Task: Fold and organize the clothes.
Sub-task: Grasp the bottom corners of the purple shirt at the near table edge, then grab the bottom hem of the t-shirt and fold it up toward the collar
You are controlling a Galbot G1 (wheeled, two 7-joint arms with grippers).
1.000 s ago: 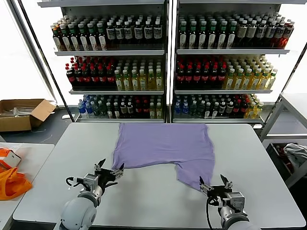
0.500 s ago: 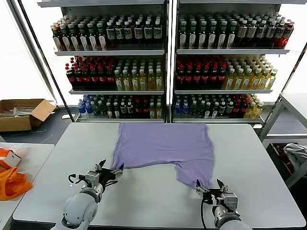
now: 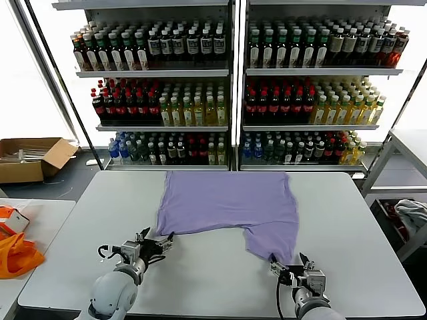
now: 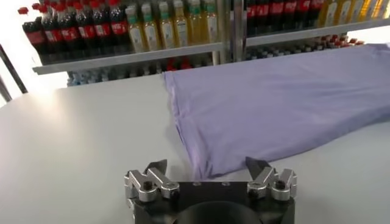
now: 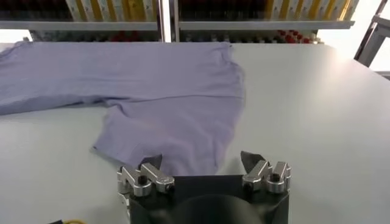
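Observation:
A lavender T-shirt (image 3: 227, 203) lies partly folded on the grey table (image 3: 200, 273), plain side up, with a flap hanging toward the near right. My left gripper (image 3: 155, 243) is open, low over the table, its fingers either side of the shirt's near-left corner (image 4: 204, 169). My right gripper (image 3: 289, 267) is open at the shirt's near-right tip (image 5: 186, 159), which lies between its spread fingers. The shirt fills the far part of the left wrist view (image 4: 274, 97) and of the right wrist view (image 5: 146, 79).
Drink shelves (image 3: 227, 87) stand behind the table. An orange bag (image 3: 17, 250) lies on a side table at the left, a cardboard box (image 3: 30, 157) on the floor beyond it. A grey-white cloth bundle (image 3: 410, 215) sits at the right.
Both grippers have come down toward the table; the right one also moved slightly left. The shirt has not moved.

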